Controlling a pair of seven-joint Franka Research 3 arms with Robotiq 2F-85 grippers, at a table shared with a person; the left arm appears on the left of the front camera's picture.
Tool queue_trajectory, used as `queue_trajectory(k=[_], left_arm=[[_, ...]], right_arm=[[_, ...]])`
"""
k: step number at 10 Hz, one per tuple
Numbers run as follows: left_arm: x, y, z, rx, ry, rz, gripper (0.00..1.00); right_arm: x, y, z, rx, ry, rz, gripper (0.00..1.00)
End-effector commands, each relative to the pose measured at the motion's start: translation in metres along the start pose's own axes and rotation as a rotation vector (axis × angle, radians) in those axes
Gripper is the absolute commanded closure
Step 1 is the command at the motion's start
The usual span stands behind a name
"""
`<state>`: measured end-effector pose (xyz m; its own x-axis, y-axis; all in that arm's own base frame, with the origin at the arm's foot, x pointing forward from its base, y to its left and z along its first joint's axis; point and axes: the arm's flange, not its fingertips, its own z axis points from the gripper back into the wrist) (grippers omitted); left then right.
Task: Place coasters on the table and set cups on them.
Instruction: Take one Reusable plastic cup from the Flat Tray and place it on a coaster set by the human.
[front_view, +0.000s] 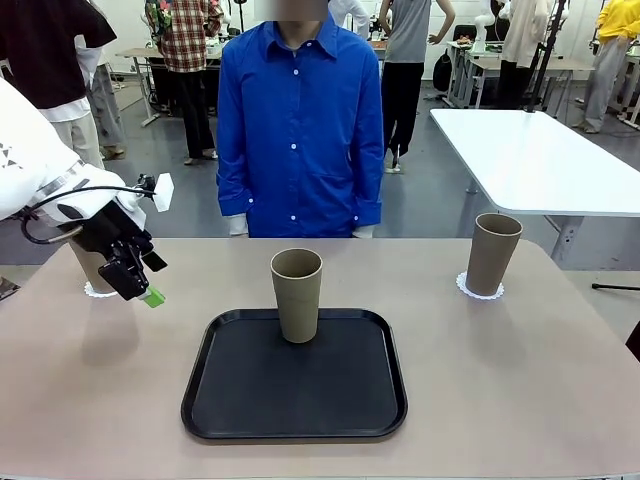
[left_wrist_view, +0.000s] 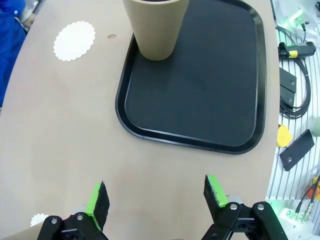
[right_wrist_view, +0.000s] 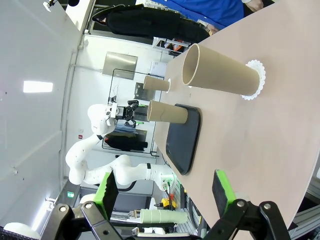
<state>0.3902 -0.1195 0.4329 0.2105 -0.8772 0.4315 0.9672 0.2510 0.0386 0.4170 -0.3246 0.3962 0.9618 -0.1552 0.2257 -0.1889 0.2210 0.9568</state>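
- We judge the tray (left_wrist_view: 200, 95) the biggest hazard: the middle cup (front_view: 297, 293) stands on it ahead of our left claw (left_wrist_view: 156, 197), and a low reach could catch the rim and topple that cup.
- Our left claw hangs with jaws apart, holding nothing; a cup (front_view: 88, 268) on its coaster (front_view: 97, 291) sits just behind it and could be clipped by the arm.
- Our right claw (right_wrist_view: 165, 192) is also spread wide and bare, and the right cup (right_wrist_view: 220, 75) on its coaster (right_wrist_view: 256, 80) lies ahead of it.
- One coaster (left_wrist_view: 74, 40) lies bare on the table (front_view: 520, 380), ahead of the left claw beside the tray.
- We count three cups, three coasters, one tray.
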Motion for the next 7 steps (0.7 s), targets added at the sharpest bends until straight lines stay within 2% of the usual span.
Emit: queue_trajectory(k=[1, 3, 5, 7], left_arm=[[0.003, -0.002, 0.003, 0.013, -0.004, 0.008, 0.0], [0.001, 0.0, 0.002, 0.003, -0.005, -0.002, 0.0], [0.006, 0.031, -0.035, -0.107, -0.165, -0.099, 0.0], [0.009, 0.041, -0.071, -0.231, -0.3, -0.224, 0.0]], right_arm=[[-0.002, 0.0, -0.001, -0.003, -0.003, -0.003, 0.0], [-0.002, 0.0, -0.001, -0.003, -0.003, -0.003, 0.0], [-0.002, 0.0, -0.001, -0.003, -0.003, -0.003, 0.0], [-0.002, 0.0, -0.001, -0.003, -0.003, -0.003, 0.0]])
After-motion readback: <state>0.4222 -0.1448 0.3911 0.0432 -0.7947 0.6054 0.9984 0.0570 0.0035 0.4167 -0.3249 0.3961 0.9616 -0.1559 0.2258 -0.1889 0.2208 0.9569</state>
